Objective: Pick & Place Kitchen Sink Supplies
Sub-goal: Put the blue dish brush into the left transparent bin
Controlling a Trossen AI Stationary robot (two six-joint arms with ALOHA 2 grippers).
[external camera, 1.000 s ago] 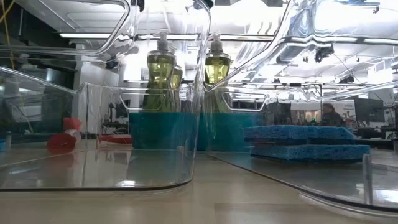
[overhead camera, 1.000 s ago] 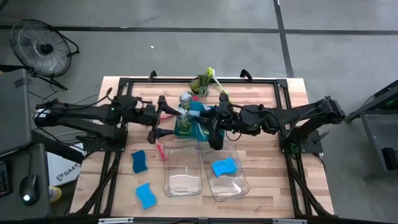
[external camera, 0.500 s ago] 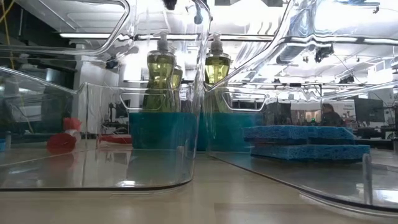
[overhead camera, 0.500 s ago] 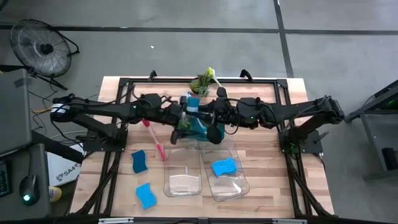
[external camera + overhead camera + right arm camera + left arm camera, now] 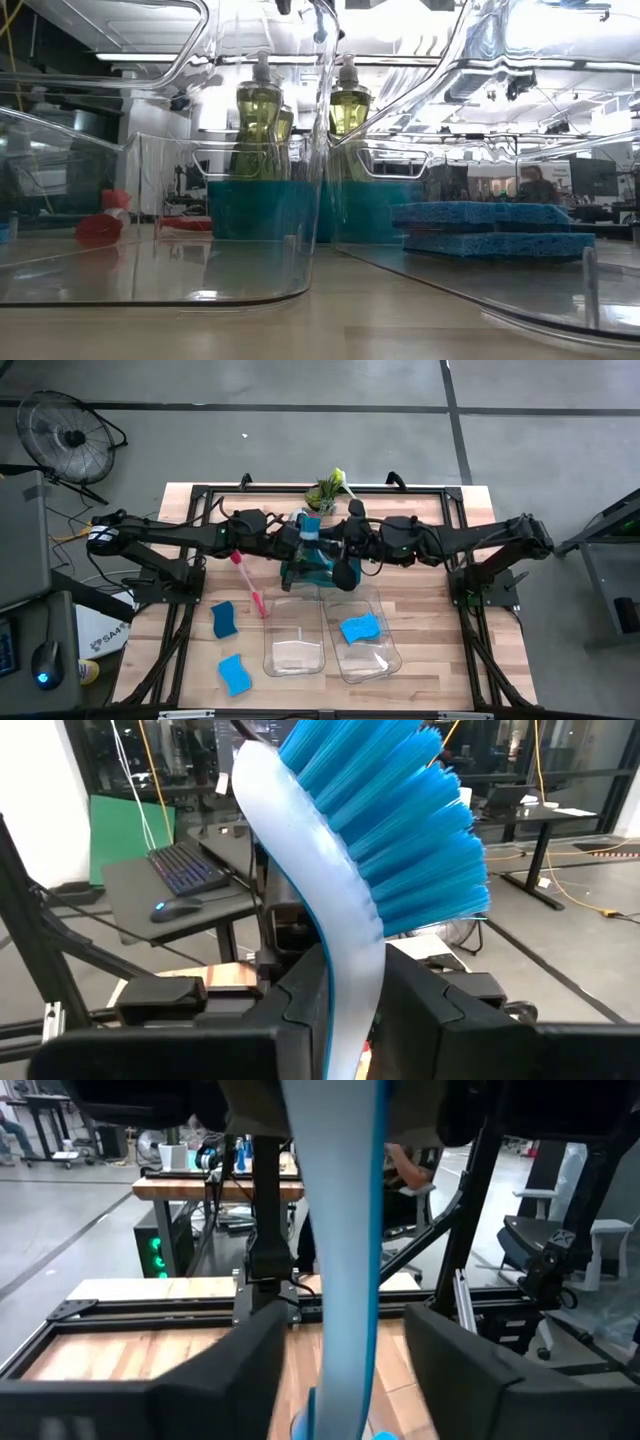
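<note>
Standing in the middle of the bench [image 5: 440,660], a teal tray [image 5: 318,568] holds clear soap bottles [image 5: 258,130] with yellow-green soap; the low view shows at least two of them, and I cannot tell if a third one is behind. Two clear bins [image 5: 295,632] lie in front of the tray, side by side. One bin has nothing visible inside; the other bin [image 5: 372,650] holds two blue sponges, one on top of the other. Two more blue sponges [image 5: 223,619] lie on the bare wood, left of the bins. One red-pink brush [image 5: 248,582] also lies on the wood between the tray and these sponges. A small green plant [image 5: 325,492] stands behind the tray.

Both arms meet above the tray. The right pincer [image 5: 335,1010] is closed on the handle of a blue brush [image 5: 390,830], its bristle head pointing up. The left pincer [image 5: 345,1370] has its fingers on both sides of the same pale blue handle [image 5: 345,1230], with a small gap still visible, so it stands narrow around it but I cannot tell if it grips.
</note>
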